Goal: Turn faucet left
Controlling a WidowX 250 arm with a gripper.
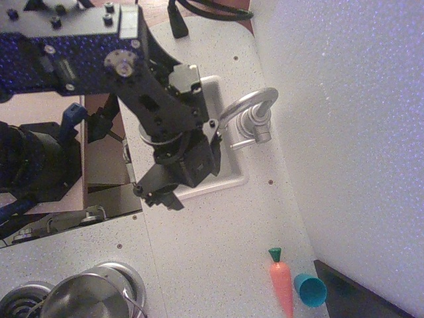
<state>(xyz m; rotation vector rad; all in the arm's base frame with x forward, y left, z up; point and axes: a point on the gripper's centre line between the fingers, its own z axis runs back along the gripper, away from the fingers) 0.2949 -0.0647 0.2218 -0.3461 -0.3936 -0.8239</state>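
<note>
The faucet is a small shiny silver tap at the right rim of the white sink. Its arched spout curves left over the basin, and a short lever sticks out toward the front left of its round base. My gripper hangs over the sink's front-left corner, well left of the faucet and not touching it. Its black fingers look slightly apart and hold nothing. My black arm hides most of the basin.
A steel pot and a burner ring sit at the lower left. A toy carrot and a teal cup lie at the lower right. A white wall rises close on the right. Black cables lie at the top.
</note>
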